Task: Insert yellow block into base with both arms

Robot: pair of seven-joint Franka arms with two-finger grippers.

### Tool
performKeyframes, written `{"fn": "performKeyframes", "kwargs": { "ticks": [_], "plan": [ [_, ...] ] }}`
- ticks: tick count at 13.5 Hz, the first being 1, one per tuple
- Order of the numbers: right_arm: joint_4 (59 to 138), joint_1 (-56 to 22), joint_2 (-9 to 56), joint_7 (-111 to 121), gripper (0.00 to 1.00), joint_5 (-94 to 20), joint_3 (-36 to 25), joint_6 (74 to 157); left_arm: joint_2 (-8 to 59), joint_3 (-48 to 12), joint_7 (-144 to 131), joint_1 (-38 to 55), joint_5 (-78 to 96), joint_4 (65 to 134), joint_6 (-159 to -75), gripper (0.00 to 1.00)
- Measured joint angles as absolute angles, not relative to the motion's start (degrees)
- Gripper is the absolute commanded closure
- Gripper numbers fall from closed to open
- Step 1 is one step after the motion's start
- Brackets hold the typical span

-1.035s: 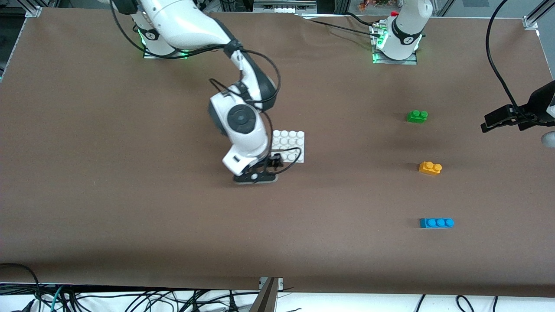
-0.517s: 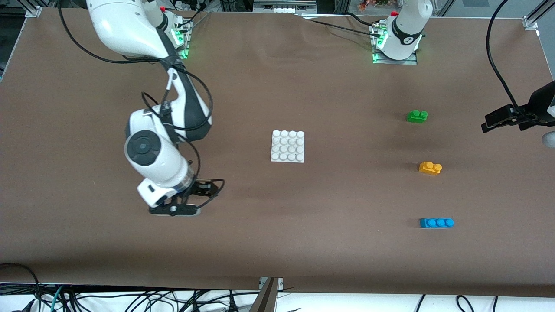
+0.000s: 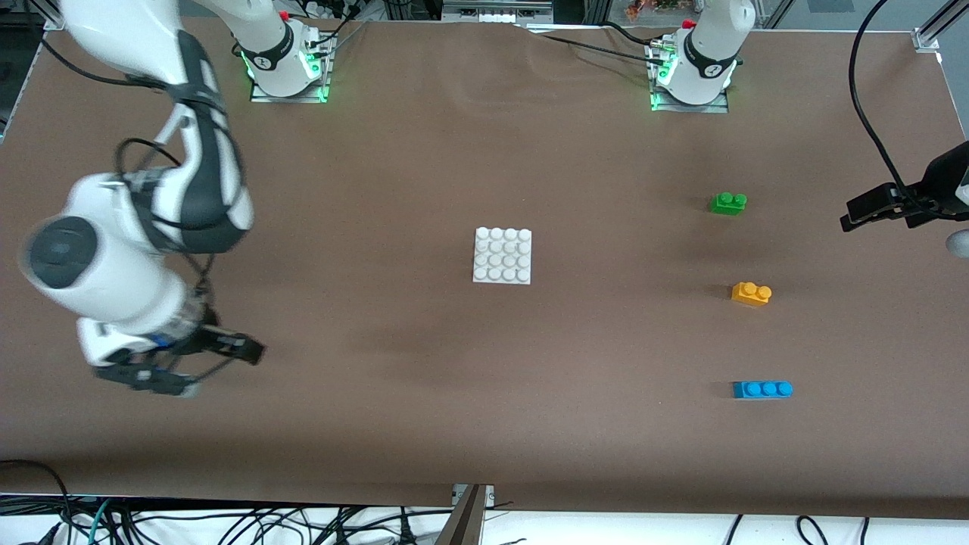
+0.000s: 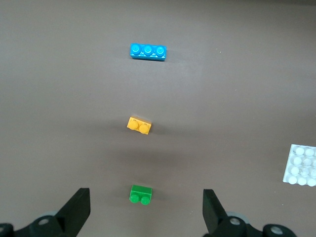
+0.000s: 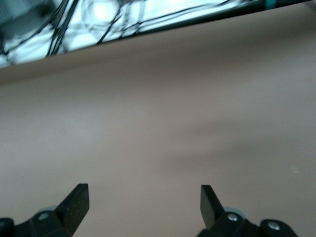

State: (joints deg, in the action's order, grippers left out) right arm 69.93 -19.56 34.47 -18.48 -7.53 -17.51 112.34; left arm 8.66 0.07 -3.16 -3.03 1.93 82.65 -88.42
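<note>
The yellow block [image 3: 751, 293] lies on the brown table toward the left arm's end, between a green brick and a blue brick; it also shows in the left wrist view [image 4: 139, 125]. The white studded base [image 3: 503, 256] lies at the table's middle, with its edge showing in the left wrist view [image 4: 301, 165]. My left gripper [image 3: 882, 206] hangs high at the left arm's end of the table, open and empty [image 4: 146, 197], well above the bricks. My right gripper [image 3: 204, 367] is open and empty [image 5: 143, 195] over bare table at the right arm's end.
A green two-stud brick [image 3: 728, 203] lies farther from the front camera than the yellow block, and a blue three-stud brick [image 3: 762, 389] lies nearer. Cables hang below the table's front edge [image 3: 469, 503].
My right arm has swung from beside the base toward its own end of the table, leaving the base uncovered. The left arm, bricks and base have not moved.
</note>
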Motion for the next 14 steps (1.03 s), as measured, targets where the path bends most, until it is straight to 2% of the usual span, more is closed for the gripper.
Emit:
{"fn": "performKeyframes", "kwargs": {
  "ticks": [9,14],
  "plan": [
    [83.6,-7.7,15.5,-1.5,0.00,-7.3,-17.5,111.3,8.7,0.1,-3.2,-3.0,1.9,82.6,-88.4,0.00],
    [88.1,-6.7,9.2,4.1,0.00,-2.9,-16.4,107.3,8.7,0.1,-3.2,-3.0,1.9,82.6,-88.4,0.00]
  ]
}}
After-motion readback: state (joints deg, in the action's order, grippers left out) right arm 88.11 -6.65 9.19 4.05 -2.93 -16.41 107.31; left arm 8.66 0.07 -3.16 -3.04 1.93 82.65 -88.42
